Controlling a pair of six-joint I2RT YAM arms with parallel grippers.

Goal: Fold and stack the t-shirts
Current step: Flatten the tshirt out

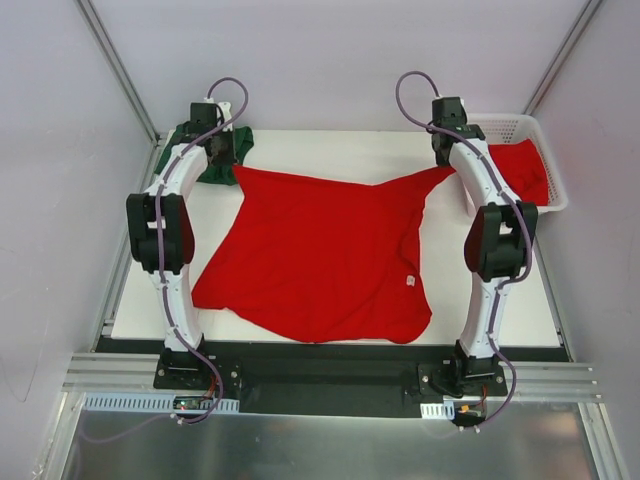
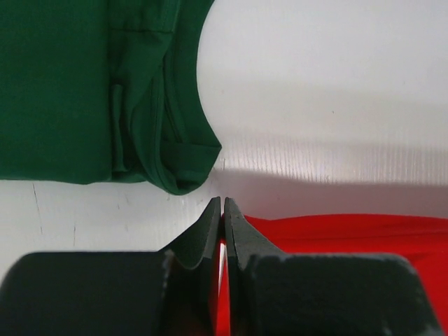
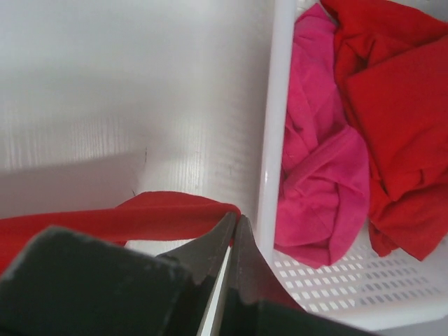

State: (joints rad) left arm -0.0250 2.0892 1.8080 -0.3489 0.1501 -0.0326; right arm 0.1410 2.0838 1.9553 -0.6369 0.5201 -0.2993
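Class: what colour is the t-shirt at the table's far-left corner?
The t-shirt is dark green; clearest in the left wrist view.

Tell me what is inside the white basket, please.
A crumpled pink shirt and a red shirt lie in the basket. Whatever is beneath them is covered.

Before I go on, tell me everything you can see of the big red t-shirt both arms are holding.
The red t-shirt is bright, plain soft cloth, opened out wide on the white table, with a small white label showing toward its right side and folds beside it. Its two far corners are pinched in the shut left gripper and right gripper, the far edge stretched between them. It lies apart from the green t-shirt.
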